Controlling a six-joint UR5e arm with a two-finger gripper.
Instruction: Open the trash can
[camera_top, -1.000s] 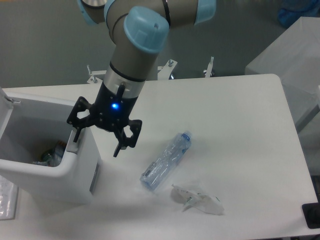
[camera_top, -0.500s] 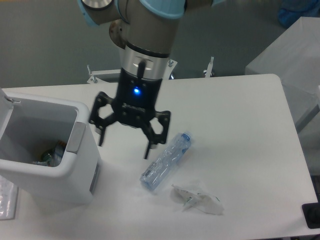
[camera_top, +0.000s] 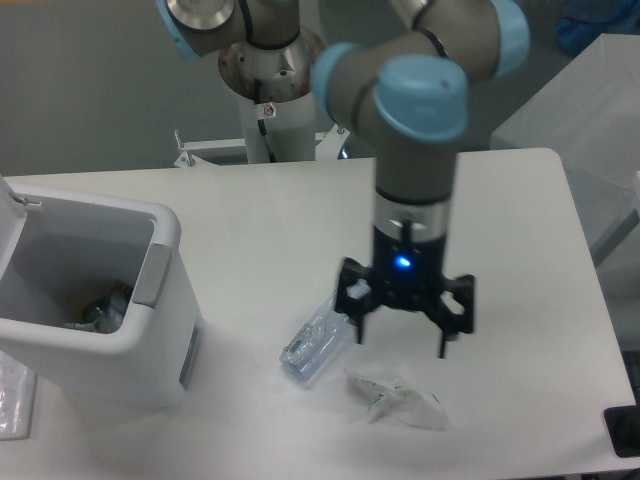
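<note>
The trash can (camera_top: 150, 345) is a large white boxy bin at the left of the table. Its lid (camera_top: 8, 215) stands raised at the far left and the inside is open to view, with some rubbish at the bottom. A grey push tab (camera_top: 151, 276) sits on its right rim. My gripper (camera_top: 401, 342) is open and empty. It hangs over the middle of the table, well to the right of the can, above a clear plastic bottle (camera_top: 315, 345) and a crumpled white wrapper (camera_top: 395, 398).
The bottle lies on its side partly under my gripper's finger nearer the can. The wrapper lies just below the gripper near the table's front edge. A black object (camera_top: 624, 432) sits at the front right corner. The arm's base (camera_top: 268, 90) stands behind the table.
My gripper has swung from the trash can's right rim rightward and forward to above the bottle and wrapper. It stays open. The can's lid stays raised.
</note>
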